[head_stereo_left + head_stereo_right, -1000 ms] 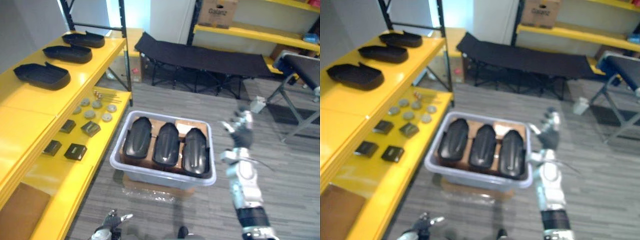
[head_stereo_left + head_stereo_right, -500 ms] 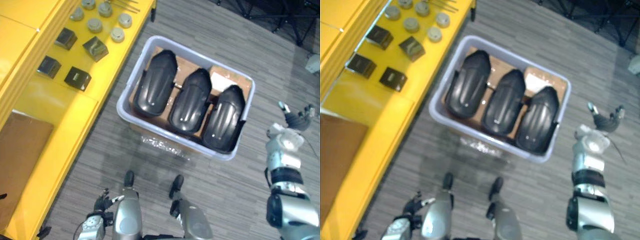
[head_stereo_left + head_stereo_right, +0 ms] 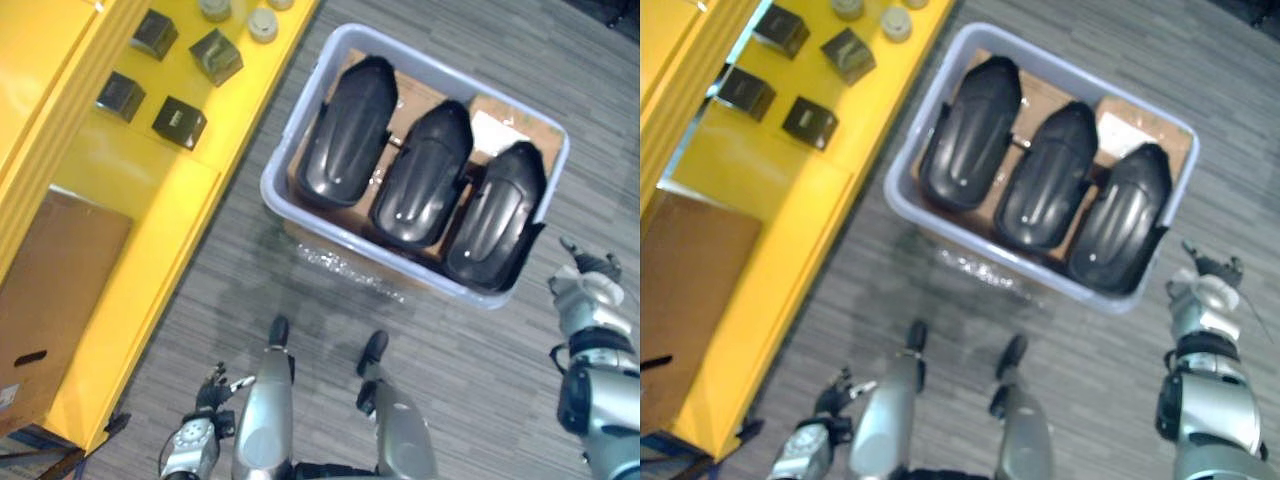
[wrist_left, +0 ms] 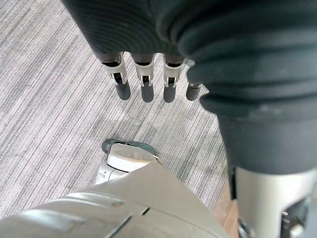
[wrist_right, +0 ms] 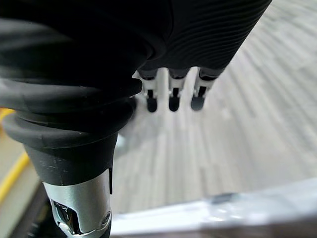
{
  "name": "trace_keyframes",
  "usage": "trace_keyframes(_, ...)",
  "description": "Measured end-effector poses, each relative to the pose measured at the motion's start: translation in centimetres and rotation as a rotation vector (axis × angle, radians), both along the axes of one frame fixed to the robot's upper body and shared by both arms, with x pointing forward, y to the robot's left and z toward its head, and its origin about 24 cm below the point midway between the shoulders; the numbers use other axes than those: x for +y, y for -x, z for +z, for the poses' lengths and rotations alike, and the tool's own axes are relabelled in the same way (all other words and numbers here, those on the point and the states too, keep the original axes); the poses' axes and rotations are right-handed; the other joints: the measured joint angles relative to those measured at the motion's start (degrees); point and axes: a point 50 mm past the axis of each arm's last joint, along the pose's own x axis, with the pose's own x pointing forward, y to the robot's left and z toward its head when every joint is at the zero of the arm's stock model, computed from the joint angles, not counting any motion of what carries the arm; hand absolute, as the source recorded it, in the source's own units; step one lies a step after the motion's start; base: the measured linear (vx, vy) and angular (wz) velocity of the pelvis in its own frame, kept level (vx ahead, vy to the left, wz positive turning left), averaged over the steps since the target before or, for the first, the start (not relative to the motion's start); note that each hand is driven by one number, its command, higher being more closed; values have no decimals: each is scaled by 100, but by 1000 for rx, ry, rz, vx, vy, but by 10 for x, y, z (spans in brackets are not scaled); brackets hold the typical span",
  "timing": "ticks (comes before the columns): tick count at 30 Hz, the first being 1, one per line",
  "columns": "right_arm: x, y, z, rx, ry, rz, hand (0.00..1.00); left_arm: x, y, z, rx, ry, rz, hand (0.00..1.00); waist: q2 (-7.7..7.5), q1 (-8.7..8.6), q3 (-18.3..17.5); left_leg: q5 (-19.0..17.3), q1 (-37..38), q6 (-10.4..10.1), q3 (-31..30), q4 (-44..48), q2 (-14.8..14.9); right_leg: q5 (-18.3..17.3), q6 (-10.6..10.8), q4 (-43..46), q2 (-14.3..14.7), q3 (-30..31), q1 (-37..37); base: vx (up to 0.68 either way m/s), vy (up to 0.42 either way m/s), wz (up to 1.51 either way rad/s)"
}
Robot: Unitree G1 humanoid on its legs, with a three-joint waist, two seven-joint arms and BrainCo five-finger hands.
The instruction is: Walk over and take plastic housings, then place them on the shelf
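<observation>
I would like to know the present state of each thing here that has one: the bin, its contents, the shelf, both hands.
Bin, on the floor, holding three housings.
Housings, lying side by side inside the bin, untouched.
Left hand, open, empty.
Right hand, open, empty, beside the bin.
Shelf, carrying small black boxes.

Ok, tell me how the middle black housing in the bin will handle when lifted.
The middle housing is probably stiff and light for its size: it looks like a moulded shell. Its glossy, rounded back may be slippery. It sits close between the left housing and right housing in the bin, so it may snag them.
</observation>
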Motion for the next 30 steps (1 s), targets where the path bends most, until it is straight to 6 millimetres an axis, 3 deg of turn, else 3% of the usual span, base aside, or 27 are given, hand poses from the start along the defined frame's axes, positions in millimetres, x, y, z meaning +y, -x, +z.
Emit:
trace_keyframes(8, 1, -5, 8, 6, 41, -31, 0, -3, -2, 1, -14, 34, 22, 0, 5, 32, 1, 105, -231, -21, -37, -10, -39, -42, -26, 176, -55, -5, -292, -9, -1, 1)
trace_keyframes(12, -2, -11, 39, -49, 185, -165, 0, -5, -1, -1, -9, 38, 21, 0, 76, 18, 40, 158, -265, 6, -60, -33, -96, -57, -22, 213, -108, -25, -333, -12, 9, 7)
trace_keyframes(16, -6, -13, 75, -122, 369, -189, 0, -10, -1, -2, -9, 48, 8, 0, 135, 4, 72, 212, -266, 28, -7, -98, -139, -61, -22, 281, -172, 15, -416, -2, 4, -1)
trace_keyframes(19, -4, -13, 87, -162, 439, -210, 0, -10, -1, -2, -11, 48, 9, 0, 139, -22, 71, 255, -241, 13, 1, -171, -136, -61, -22, 282, -171, 23, -434, 0, 0, 0)
trace_keyframes(23, -1, -15, 87, -166, 450, -170, 0, -10, -1, -1, -22, 48, 3, 0, 142, -26, 70, 273, -240, -3, 17, -196, -121, -72, -38, 352, -169, 49, -503, 1, -10, -4)
trace_keyframes(30, 3, -21, 67, -58, 371, -37, 0, -12, -2, -1, -37, 74, 13, 0, 207, 15, 60, 320, -282, 13, -22, -259, -145, -79, -46, 361, -190, 7, -528, -9, 4, 4)
